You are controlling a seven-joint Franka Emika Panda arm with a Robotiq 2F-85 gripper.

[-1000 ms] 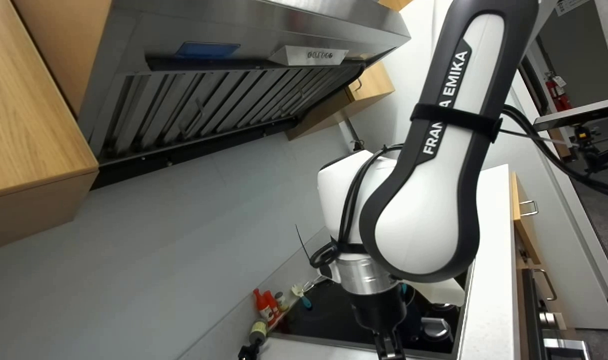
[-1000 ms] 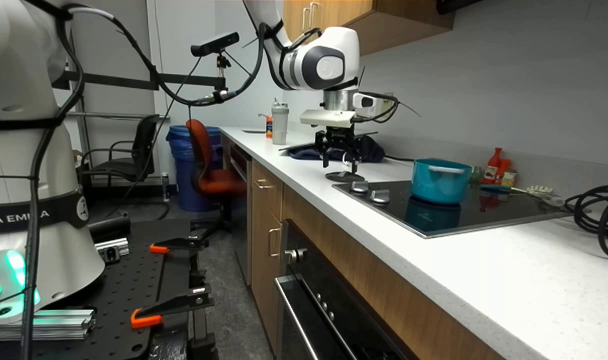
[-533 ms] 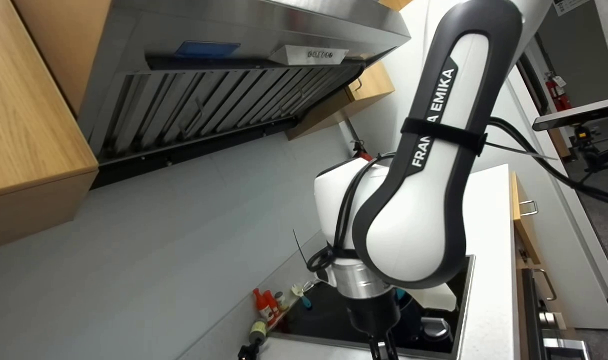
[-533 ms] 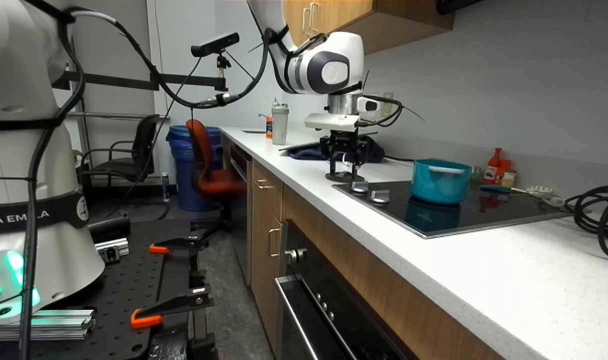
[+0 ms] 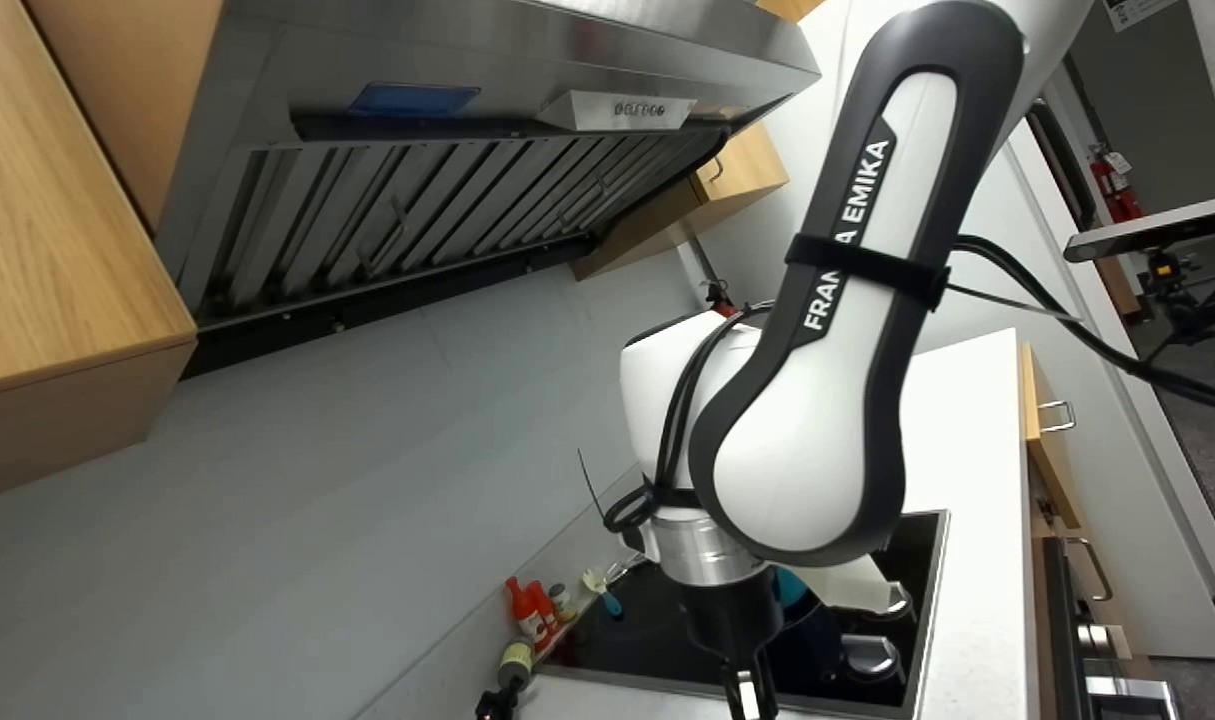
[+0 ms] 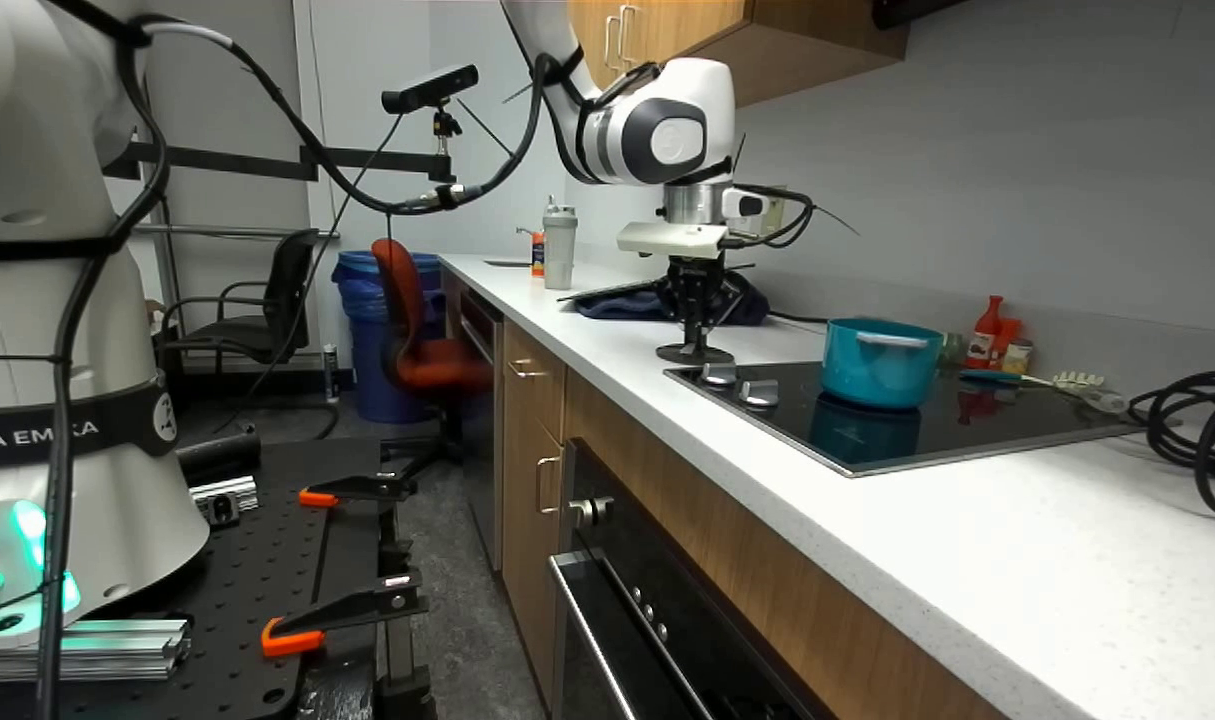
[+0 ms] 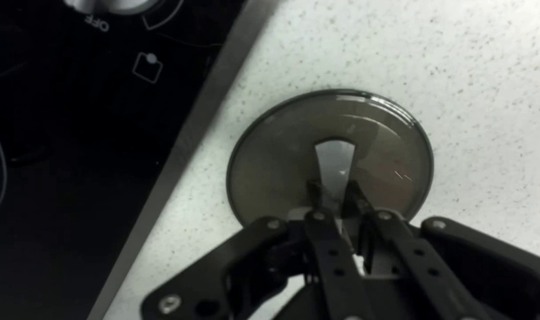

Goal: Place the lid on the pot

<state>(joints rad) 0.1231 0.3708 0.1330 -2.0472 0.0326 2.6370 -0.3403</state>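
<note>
"One step seemingly in hand: gripping the lid?"

"Yes, with the gripper clamped on its handle. Lid on the counter, just beside the hob; pot, lidless, on the hob."

"Next?"

"Probably lift level, carry across, lower squarely onto the pot."

"Materials?"

"Round lid, smoky, likely glass; pale flared handle; smooth teal cylindrical pot; speckled counter."

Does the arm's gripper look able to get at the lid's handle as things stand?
Yes, most likely: the gripper hangs over the lid, its jaws apparently closed on the handle from both sides, with nothing visible in the way.
</note>
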